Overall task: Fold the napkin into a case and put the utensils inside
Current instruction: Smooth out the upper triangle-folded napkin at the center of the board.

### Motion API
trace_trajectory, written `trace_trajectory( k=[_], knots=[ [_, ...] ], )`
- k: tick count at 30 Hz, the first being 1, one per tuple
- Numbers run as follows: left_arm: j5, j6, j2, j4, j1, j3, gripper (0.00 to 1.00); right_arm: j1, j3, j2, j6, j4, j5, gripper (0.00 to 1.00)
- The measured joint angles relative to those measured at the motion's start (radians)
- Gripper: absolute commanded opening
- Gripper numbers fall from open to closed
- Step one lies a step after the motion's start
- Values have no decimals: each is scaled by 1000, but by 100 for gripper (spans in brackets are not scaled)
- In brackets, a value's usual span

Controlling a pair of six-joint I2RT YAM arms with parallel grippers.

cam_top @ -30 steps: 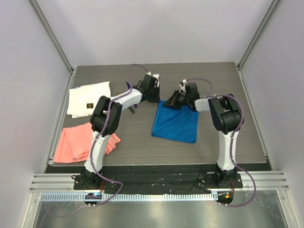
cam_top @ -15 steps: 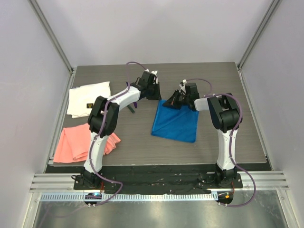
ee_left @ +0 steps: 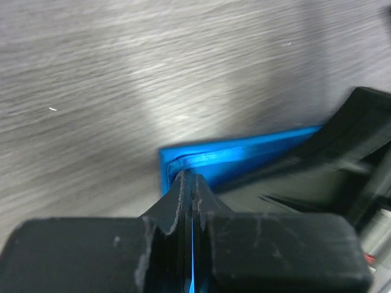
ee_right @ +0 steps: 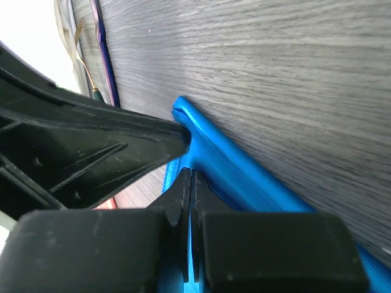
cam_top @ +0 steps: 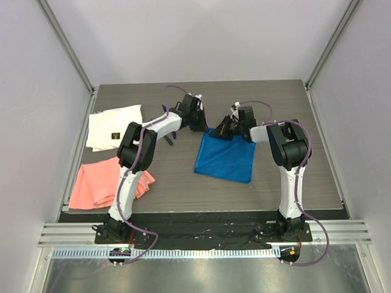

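1. Top view: the left pincer (cam_top: pixel 200 124) and the right pincer (cam_top: pixel 221 130) sit close together, both low at the far edge of the blue napkin (cam_top: pixel 225 160). The napkin spreads flat on the table (cam_top: pixel 183 177) from their tips towards the arm bases. The utensils (cam_top: pixel 170 139) lie just left of the left pincer, partly hidden by its arm. Well to the left of both lie a white cloth (cam_top: pixel 113 127) and a pink cloth (cam_top: pixel 101 183).

2. Left wrist view: the left pincer (ee_left: pixel 190 180) is clenched, with a thin blue strip of napkin (ee_left: pixel 244 152) caught between its fingers. The napkin's corner lies just ahead of the tips. The right pincer's black body is just to the right.

3. Right wrist view: the right pincer (ee_right: pixel 190 177) is clenched on the napkin's (ee_right: pixel 226 165) edge, with blue showing between its fingers. The left pincer's black finger meets the napkin corner just ahead and left. The utensils (ee_right: pixel 105 55) lie farther off, beyond that finger.
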Motion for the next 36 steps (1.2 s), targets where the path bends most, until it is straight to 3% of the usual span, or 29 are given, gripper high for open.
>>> trace_trajectory(
  k=[2, 8, 11, 12, 20, 25, 30, 36],
  knots=[
    [19, -10, 25, 10, 6, 15, 0, 0, 0, 0, 0, 1, 0, 7],
    [23, -28, 31, 16, 16, 17, 0, -8, -18, -38, -1, -8, 2, 51],
    [22, -32, 31, 18, 20, 16, 0, -10, -86, -109, 8, 8, -1, 66],
    [22, -32, 31, 18, 22, 16, 0, -10, -110, -129, 13, 22, -5, 99],
    [23, -36, 31, 19, 30, 14, 0, -41, -356, -250, 44, 233, -51, 100],
    [22, -34, 31, 19, 30, 14, 0, -167, -449, -257, 58, 373, -118, 100],
    [22, -32, 31, 18, 30, 14, 0, -331, -461, -243, 55, 418, -151, 100],
    [23, -29, 31, 17, 30, 15, 0, -414, -438, -236, 43, 398, -152, 100]
  ],
)
